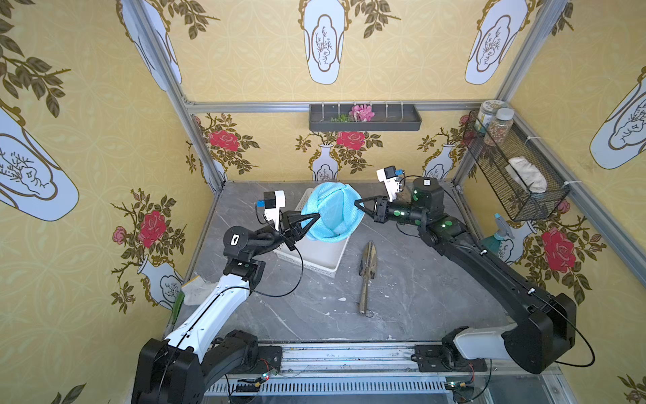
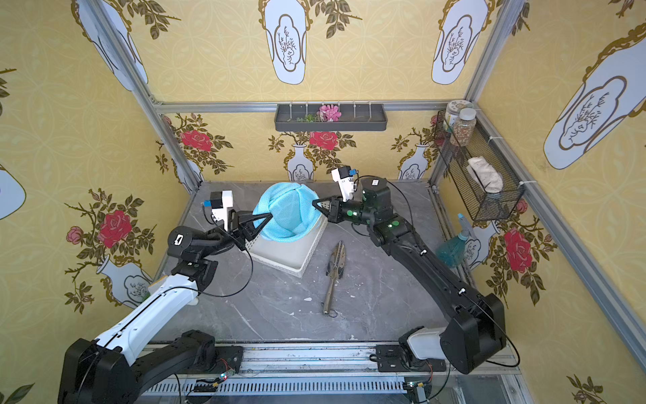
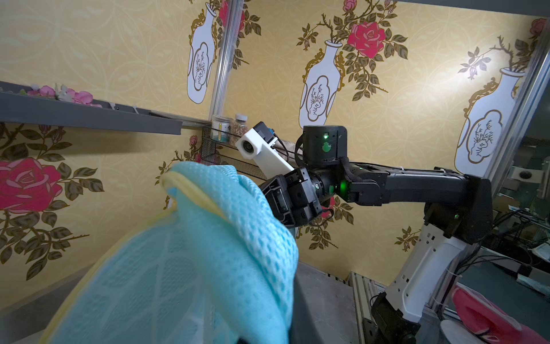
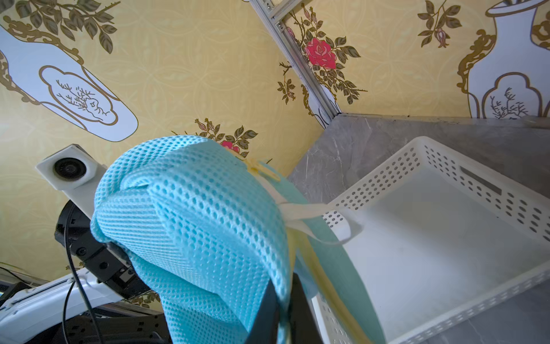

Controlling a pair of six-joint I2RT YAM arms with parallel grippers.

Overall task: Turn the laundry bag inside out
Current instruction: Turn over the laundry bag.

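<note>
The laundry bag, light-blue mesh with pale yellow trim, hangs bunched in the air between both grippers, over the back of the white basket. My left gripper is shut on the bag's left edge. In the left wrist view the bag covers its jaws. My right gripper is shut on the bag's right edge. In the right wrist view mesh is pinched between the two dark fingers of the right gripper. A white loop and the yellow trim trail toward the basket.
A metal trowel lies on the grey table right of the basket. A teal spray bottle stands at the right wall below a wire shelf holding jars and a cloth. A grey shelf hangs on the back wall.
</note>
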